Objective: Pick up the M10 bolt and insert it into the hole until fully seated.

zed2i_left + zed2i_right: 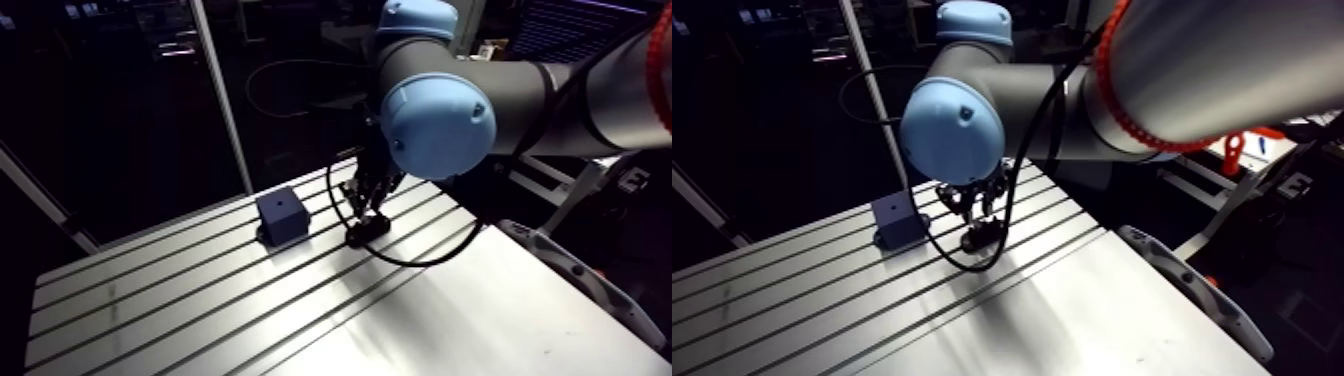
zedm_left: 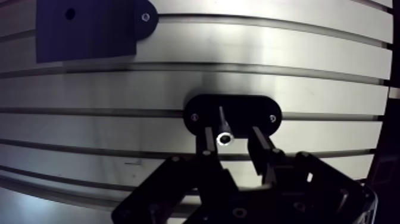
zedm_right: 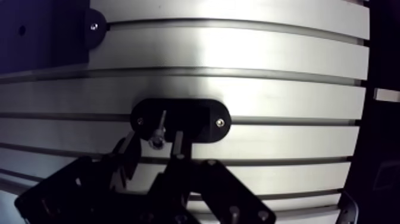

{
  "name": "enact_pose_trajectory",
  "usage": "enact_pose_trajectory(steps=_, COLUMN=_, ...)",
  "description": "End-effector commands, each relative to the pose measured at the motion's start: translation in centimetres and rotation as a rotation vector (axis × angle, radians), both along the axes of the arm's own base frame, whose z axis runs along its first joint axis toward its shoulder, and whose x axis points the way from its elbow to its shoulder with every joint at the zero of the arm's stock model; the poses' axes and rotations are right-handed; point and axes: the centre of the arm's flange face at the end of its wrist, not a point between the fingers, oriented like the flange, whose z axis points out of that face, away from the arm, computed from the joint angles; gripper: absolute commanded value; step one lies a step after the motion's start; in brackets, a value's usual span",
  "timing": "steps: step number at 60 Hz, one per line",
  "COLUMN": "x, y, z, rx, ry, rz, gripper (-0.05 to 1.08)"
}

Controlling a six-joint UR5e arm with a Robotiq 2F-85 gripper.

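One M10 bolt [image 2: 224, 139] is stood in one black oval holder [image 2: 253, 108], which is fixed by two screws to the slotted worktop [image 2: 297, 77]. One claw [image 2: 232, 132] is held open, its two fingers either side of the bolt. One dark block [image 2: 83, 36] with one hole [image 2: 70, 13] is set apart from the holder.

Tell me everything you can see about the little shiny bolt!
The bolt is small and shiny, like metal. Its round head has a dark hollow in the middle and faces up toward the wrist camera. The thin shank below it goes down into a black oval holder that is screwed to the table. The hand is open, with one finger on each side of the bolt. Neither finger seems to touch it yet.
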Motion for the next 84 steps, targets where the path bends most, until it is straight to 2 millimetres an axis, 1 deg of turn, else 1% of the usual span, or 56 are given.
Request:
enact_pose_trajectory(steps=1, x=0.1, y=-0.1, z=-0.3, rx=-0.002, ry=-0.005, rz=-0.001, gripper=0.59)
enact_pose_trajectory(steps=14, x=0.1, y=-0.1, z=-0.3, rx=-0.002, ry=-0.007, rz=-0.002, gripper=0.59)
enact_pose_trajectory(steps=18, x=0.1, y=-0.1, z=-0.8, rx=-0.007, ry=-0.014, rz=-0.003, gripper=0.59)
enact_pose_trajectory(steps=29, x=0.2, y=-0.2, z=-1.3, rx=-0.013, ry=-0.023, rz=-0.003, gripper=0.59)
enact_pose_trajectory(steps=58, x=0.1, y=-0.2, z=-1.3, rx=-0.008, ry=-0.016, rz=-0.004, gripper=0.59)
enact_pose_trajectory(steps=71, x=0.0, y=-0.2, z=-1.6, rx=-0.009, ry=-0.021, rz=-0.004, gripper=0.59)
enact_pose_trajectory(steps=84, x=-0.1, y=0.0, z=-1.6, rx=-0.009, ry=-0.020, rz=-0.006, gripper=0.62)
